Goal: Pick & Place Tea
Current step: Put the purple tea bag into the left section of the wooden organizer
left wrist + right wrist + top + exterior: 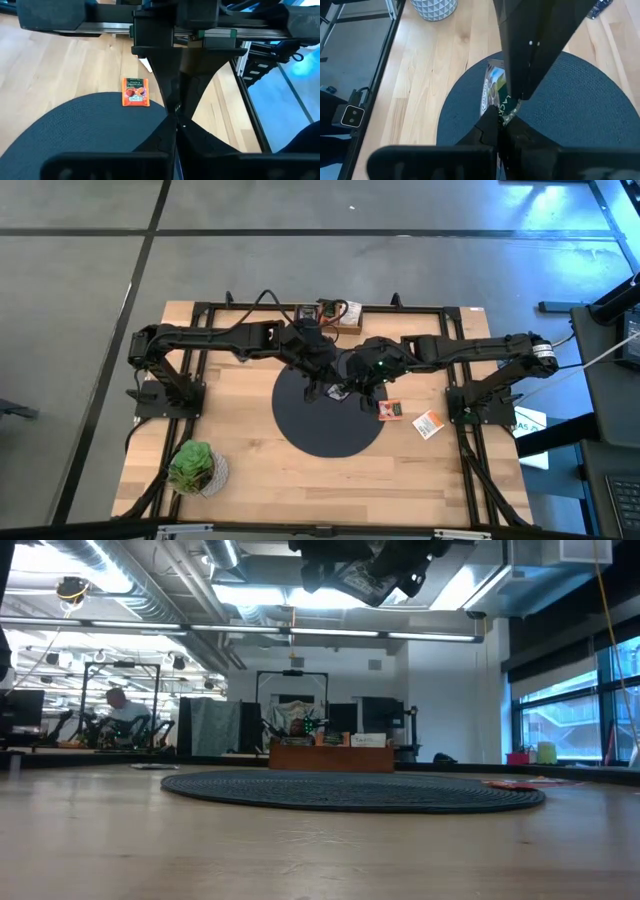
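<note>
This is a robotics lab or open workshop hall. The light wooden desk (250, 470) stands on a grey concrete floor (300, 270) marked with dark lines, inside a black metal frame (200, 310) carrying two dark arms. The low view shows exposed silver ceiling ducts (150, 580), long strip lights (340, 635), tall windows (560, 710) and further black rigs (120, 690) (a seated person (120, 710) works beside one).
</note>
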